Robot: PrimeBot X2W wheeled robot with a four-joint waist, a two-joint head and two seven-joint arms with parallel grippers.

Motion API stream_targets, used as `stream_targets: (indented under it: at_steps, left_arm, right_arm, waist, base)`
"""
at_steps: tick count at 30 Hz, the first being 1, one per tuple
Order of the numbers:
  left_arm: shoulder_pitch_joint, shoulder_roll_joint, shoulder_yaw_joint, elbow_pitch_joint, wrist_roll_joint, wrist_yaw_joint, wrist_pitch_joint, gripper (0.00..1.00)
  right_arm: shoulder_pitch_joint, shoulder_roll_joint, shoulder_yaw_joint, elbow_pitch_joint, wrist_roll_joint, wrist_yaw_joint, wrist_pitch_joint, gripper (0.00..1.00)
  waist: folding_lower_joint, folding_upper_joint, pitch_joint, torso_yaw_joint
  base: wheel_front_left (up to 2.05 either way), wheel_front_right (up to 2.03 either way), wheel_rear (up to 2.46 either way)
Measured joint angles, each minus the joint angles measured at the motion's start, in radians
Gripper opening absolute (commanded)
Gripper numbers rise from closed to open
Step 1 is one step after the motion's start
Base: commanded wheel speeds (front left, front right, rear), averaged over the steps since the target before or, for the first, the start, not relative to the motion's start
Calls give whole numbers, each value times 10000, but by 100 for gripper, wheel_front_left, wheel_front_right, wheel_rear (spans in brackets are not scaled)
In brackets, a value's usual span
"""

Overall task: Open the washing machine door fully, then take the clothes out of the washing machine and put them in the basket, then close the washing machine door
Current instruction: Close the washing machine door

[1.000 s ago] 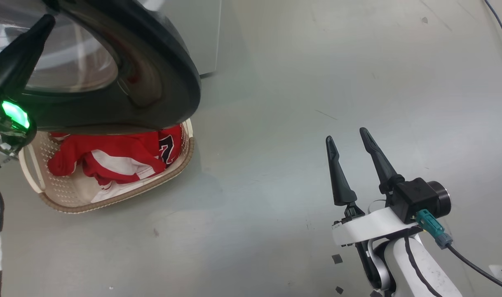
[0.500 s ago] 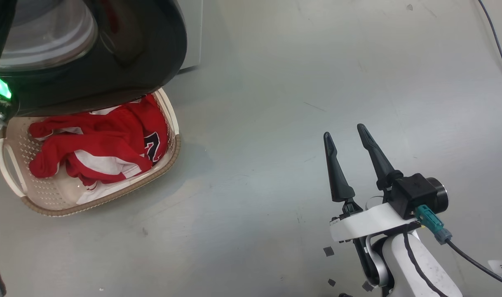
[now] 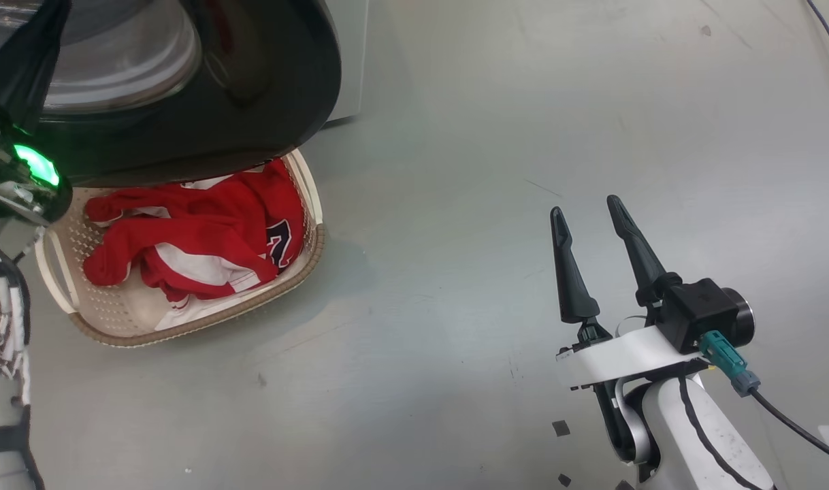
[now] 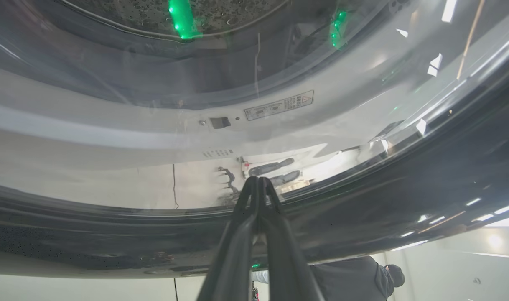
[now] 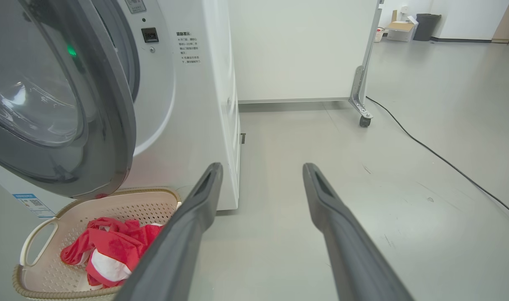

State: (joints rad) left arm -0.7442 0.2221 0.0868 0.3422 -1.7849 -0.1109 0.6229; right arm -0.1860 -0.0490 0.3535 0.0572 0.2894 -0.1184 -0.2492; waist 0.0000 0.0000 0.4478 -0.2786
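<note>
Plain grey floor (image 3: 455, 136), white washing machine (image 5: 196, 104) at the back. Left gripper (image 4: 258, 182) is pinched shut on nothing, tips right at the part-open washing machine door (image 3: 265, 102). Right gripper (image 3: 584, 205) hangs spread wide over bare floor. The clothes (image 3: 197, 231) sit in the basket (image 3: 183, 331) under the door.

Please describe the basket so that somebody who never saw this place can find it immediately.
Find the big white washing machine with its round black door standing open. On the grey floor under that door sits the basket. It is cream perforated plastic with a brown woven-look rim and white side handles, and it holds red clothes with white trim.
</note>
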Motion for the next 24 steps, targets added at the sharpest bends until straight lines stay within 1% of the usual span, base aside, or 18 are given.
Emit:
stream_targets:
  at_steps: [6, 12, 13, 14, 15, 16, 17, 18, 22, 24]
  left_arm:
    - [1007, -84, 194, 96, -21, -88, -8, 0]
    - [2076, -276, 757, 77, 2, -92, -516, 0]
    - [2250, -343, 840, 10, 2, -92, -583, 8]
    - [2418, -424, 888, -127, 2, -92, -612, 28]
    - [2570, -502, 938, -278, 15, -92, -629, 40]
    - [2713, -562, 972, -416, 67, -92, -706, 64]
    - [2849, -629, 1064, -568, 88, -92, -794, 93]
    - [2987, -690, 1139, -709, 90, -92, -890, 100]
    - [3580, -965, 1371, -1244, 228, -92, -1168, 100]
    - [3906, -1124, 1423, -1430, 458, -92, -1490, 100]
  right_arm:
    - [1, -2, -157, 171, -94, -2, 0, 100]
    - [8, -2, -334, 301, -105, -2, 0, 100]
    - [15, -2, -364, 332, -107, -2, 0, 100]
    - [27, -2, -405, 357, -109, -2, 0, 100]
    - [48, -2, -449, 389, -123, -2, 0, 100]
    - [88, -4, -495, 408, -150, -2, 0, 100]
    - [128, -6, -527, 435, -190, -2, 0, 100]
    - [154, -6, -558, 454, -196, -2, 0, 100]
    - [237, -46, -648, 502, -201, -2, 0, 100]
    - [325, -69, -675, 548, -203, -4, 0, 100]
  waist:
    - [0, 0, -277, 376]
    - [0, 0, -681, 750]
    - [0, 0, -754, 819]
    - [0, 0, -822, 889]
    - [0, 0, -892, 958]
    - [0, 0, -964, 1031]
    - [0, 0, -1034, 1103]
    - [1, 0, -1103, 1176]
    - [0, 0, -1373, 1480]
    - [0, 0, -1511, 1625]
  base:
    - [0, 0, 0]
    - [0, 0, 0]
    - [0, 0, 0]
    - [0, 0, 0]
    - [0, 0, 0]
    - [0, 0, 0]
    - [0, 0, 0]
    - [0, 0, 0]
    - [0, 0, 0]
    - [0, 0, 0]
